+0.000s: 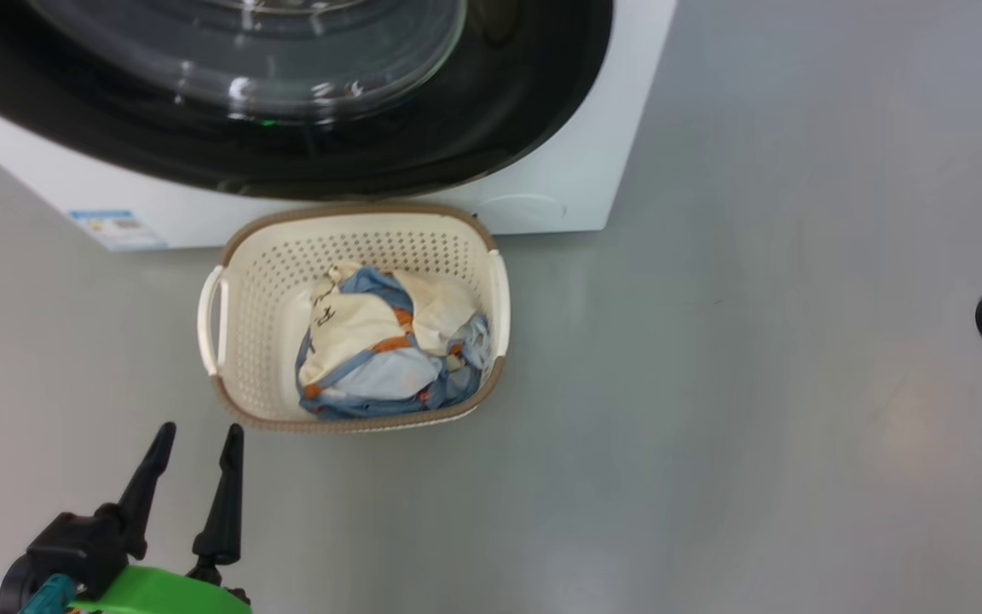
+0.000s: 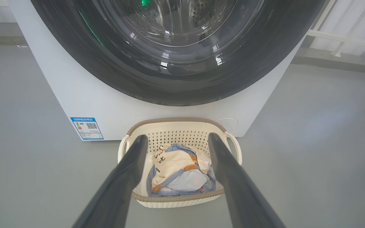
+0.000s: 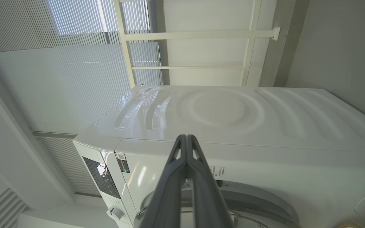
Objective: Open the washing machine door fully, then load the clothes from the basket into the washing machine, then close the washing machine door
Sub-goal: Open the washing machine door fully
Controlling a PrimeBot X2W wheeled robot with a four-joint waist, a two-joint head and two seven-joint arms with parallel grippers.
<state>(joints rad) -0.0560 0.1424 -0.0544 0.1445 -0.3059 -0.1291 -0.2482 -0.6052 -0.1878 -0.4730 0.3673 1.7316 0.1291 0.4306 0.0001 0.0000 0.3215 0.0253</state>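
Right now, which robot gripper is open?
The left gripper: its fingers stand wide apart, pointing toward the basket. The right gripper has its fingers pressed together.

Head view. The washing machine (image 1: 568, 170) stands on the floor (image 1: 755, 384) at the top, with the washing machine door (image 1: 491, 111) set in its front and a label (image 1: 116, 228) at its lower left corner. The basket (image 1: 355, 213) sits on the floor directly before the machine, below the door, far rim just beside the machine's base. The clothes (image 1: 389, 350) lie inside the basket, toward its near right side. The left gripper (image 1: 201, 431) hangs near the basket's near left corner, apart from it.
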